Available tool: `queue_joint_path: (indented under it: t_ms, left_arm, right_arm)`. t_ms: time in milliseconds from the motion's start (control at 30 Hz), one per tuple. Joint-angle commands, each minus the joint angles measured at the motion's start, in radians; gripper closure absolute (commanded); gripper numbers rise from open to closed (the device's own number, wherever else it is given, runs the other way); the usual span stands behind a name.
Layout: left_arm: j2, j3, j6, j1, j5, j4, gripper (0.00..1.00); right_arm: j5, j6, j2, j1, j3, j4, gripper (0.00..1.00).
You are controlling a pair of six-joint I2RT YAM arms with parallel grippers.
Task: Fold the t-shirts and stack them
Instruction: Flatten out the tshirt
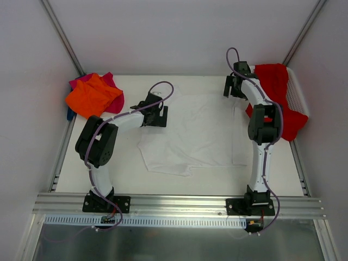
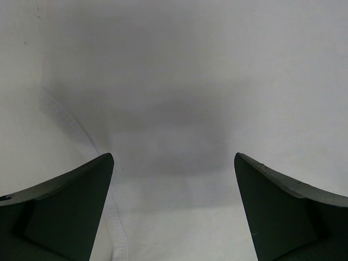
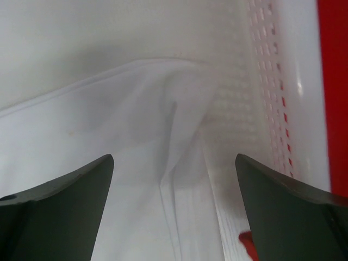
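A white t-shirt (image 1: 198, 136) lies spread flat in the middle of the table. My left gripper (image 1: 156, 115) hovers open over the shirt's left edge. In the left wrist view only white cloth (image 2: 179, 212) and a stitched hem (image 2: 117, 234) show between the wide-apart fingers of the left gripper (image 2: 173, 159). My right gripper (image 1: 232, 87) stands open at the shirt's far right corner. A loose fold of the white shirt (image 3: 125, 130) lies below the right gripper (image 3: 173, 159), and nothing is held. An orange shirt (image 1: 92, 97) rests on a magenta-pink one (image 1: 113, 82) at the far left.
A red shirt (image 1: 274, 87) hangs over the white mesh basket (image 1: 298, 95) at the far right; the basket wall (image 3: 266, 81) is close beside my right fingers. Something blue (image 1: 69, 114) peeks out under the orange pile. Metal rails run along the table's sides and front.
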Motion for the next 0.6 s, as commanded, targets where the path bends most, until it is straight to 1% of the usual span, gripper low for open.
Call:
queue_joint_path:
  t_ms: [0,100,167,267,300,367,400,467,500,567]
  left_arm:
    - [-0.012,-0.002,0.000,-0.012,0.015,0.015,0.06]
    - [-0.026,-0.003,-0.007,-0.018,0.019,0.017,0.06]
    - [-0.041,-0.005,-0.020,-0.024,0.026,0.017,0.06]
    - [-0.067,-0.022,-0.043,-0.033,0.047,0.015,0.06]
    - [-0.073,-0.029,-0.058,-0.038,0.056,0.017,0.07]
    - [-0.095,-0.057,-0.076,-0.047,0.062,0.017,0.07]
    - [-0.102,-0.068,-0.095,-0.057,0.064,0.020,0.07]
    - [-0.125,-0.118,-0.124,-0.065,0.076,0.047,0.07]
    - [-0.131,-0.135,-0.133,-0.071,0.085,0.058,0.07]
    - [-0.154,-0.192,-0.164,-0.073,0.107,0.098,0.07]
  right_arm:
    - [0.114,0.016,-0.185,-0.041,-0.048,-0.041,0.00]
    - [0.062,0.027,-0.322,0.007,-0.111,-0.055,0.01]
    - [0.022,0.042,-0.401,0.051,-0.155,-0.096,0.00]
    - [-0.049,0.065,-0.481,0.105,-0.250,-0.102,0.00]
    - [-0.061,0.095,-0.532,0.151,-0.343,-0.083,0.00]
    - [-0.080,0.119,-0.577,0.198,-0.440,-0.055,0.01]
    - [-0.078,0.129,-0.595,0.252,-0.526,-0.037,0.01]
    - [-0.084,0.154,-0.640,0.309,-0.604,-0.009,0.01]
    - [-0.080,0.163,-0.652,0.370,-0.678,-0.001,0.01]
    - [-0.066,0.181,-0.683,0.425,-0.743,0.005,0.01]
